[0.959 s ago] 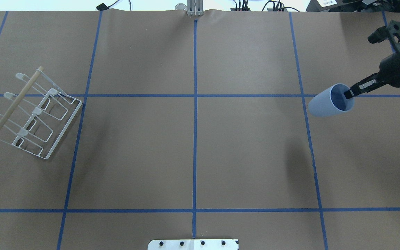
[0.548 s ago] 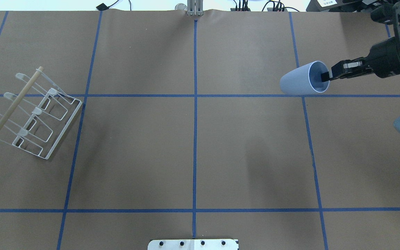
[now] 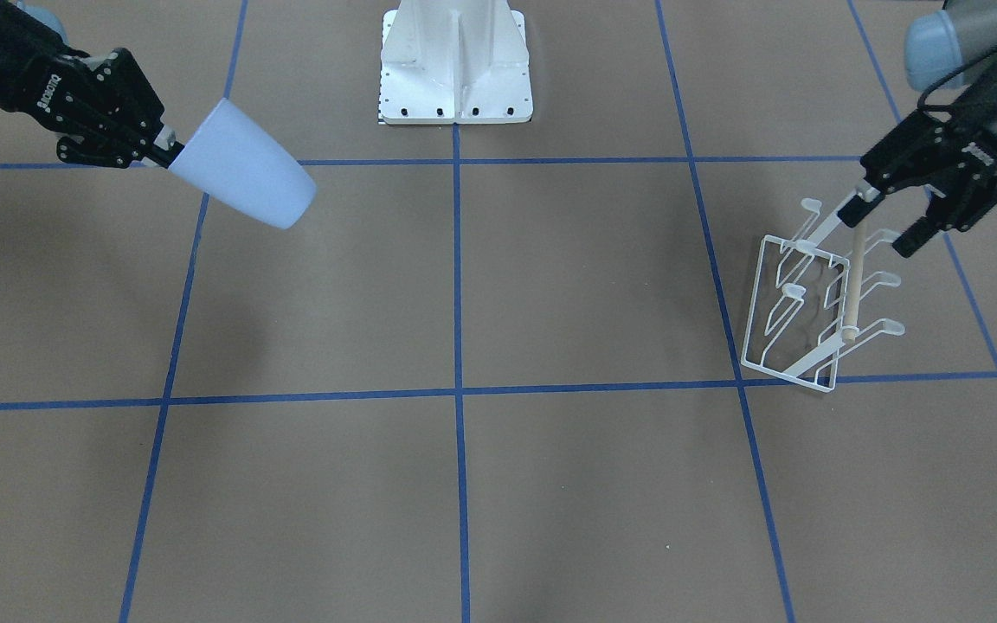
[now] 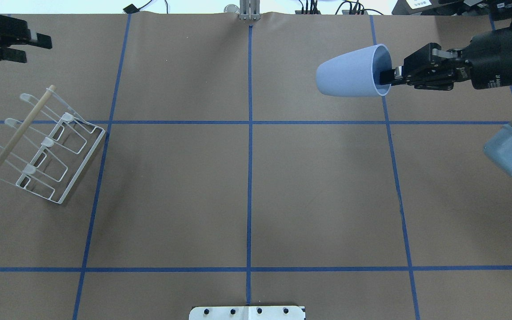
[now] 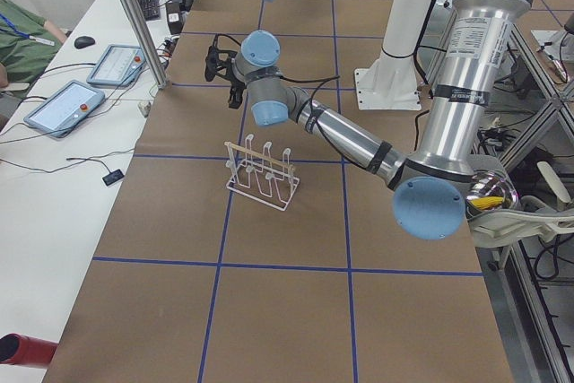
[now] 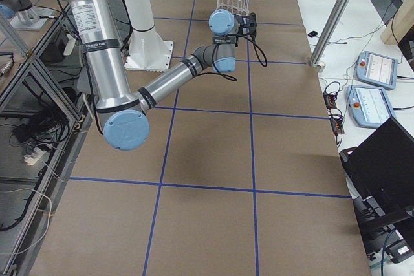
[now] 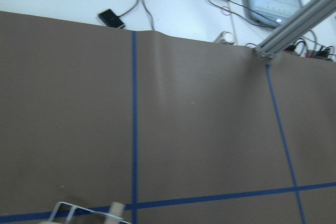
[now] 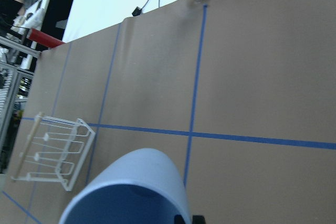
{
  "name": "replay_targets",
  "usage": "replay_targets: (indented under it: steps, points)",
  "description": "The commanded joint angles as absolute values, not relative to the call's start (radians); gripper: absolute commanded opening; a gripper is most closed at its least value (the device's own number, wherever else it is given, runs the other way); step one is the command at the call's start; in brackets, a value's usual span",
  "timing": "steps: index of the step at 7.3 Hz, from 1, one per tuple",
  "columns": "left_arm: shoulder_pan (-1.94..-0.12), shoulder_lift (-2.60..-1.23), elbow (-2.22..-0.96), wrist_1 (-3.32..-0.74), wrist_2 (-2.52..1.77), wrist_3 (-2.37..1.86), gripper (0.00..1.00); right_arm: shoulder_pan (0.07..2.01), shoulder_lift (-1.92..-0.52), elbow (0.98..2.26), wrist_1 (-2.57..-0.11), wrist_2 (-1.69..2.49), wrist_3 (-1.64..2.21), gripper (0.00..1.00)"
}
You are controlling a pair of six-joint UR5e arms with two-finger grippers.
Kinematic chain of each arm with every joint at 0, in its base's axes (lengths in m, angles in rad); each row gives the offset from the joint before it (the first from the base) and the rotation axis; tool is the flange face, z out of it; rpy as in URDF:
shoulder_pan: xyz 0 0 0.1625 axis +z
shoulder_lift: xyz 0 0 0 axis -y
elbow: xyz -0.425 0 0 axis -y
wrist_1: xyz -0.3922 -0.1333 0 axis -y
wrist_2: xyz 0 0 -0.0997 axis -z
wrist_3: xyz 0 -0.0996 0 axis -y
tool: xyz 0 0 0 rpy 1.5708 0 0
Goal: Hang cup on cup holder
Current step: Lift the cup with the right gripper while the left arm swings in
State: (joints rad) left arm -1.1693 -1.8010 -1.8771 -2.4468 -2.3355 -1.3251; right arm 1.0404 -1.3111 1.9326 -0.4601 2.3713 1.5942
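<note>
The light-blue cup (image 4: 349, 73) is held on its side above the table at the far right, mouth toward my right gripper (image 4: 389, 75). That gripper is shut on the rim, with one finger inside. The cup also shows in the front view (image 3: 243, 177) and the right wrist view (image 8: 131, 192). The white wire cup holder (image 4: 45, 146) with its wooden dowel stands on the table at the left, empty. It also shows in the front view (image 3: 797, 303). My left gripper (image 4: 38, 50) is open and empty, above and beyond the holder's far end (image 3: 878, 229).
The robot's base plate (image 4: 247, 312) sits at the near middle edge. An aluminium post (image 4: 249, 11) stands at the far edge, with cables and tablets beyond it. Blue tape lines grid the brown table. My right arm's elbow (image 4: 511, 151) hangs over the right side.
My right gripper has carried the cup left, farther away and higher. My left gripper has come into the overhead view at the top left. The holder has not moved.
</note>
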Motion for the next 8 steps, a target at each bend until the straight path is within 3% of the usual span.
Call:
replay_targets:
  steps: [1,4,8]
  points:
    - [-1.091,-1.890,-1.884,-2.642,-2.327,-1.675,0.98,1.000,-1.279,1.933,-0.230,2.340,1.829,0.00]
    - [-0.897,-1.922,-1.885,-2.982,-2.043,-2.071,0.98,0.893,-1.269,1.936,-0.002,2.191,1.920,0.00]
    - [-0.538,-1.980,-1.957,-3.031,-1.607,-2.141,0.98,0.724,-1.259,1.925,0.075,2.077,1.914,0.00]
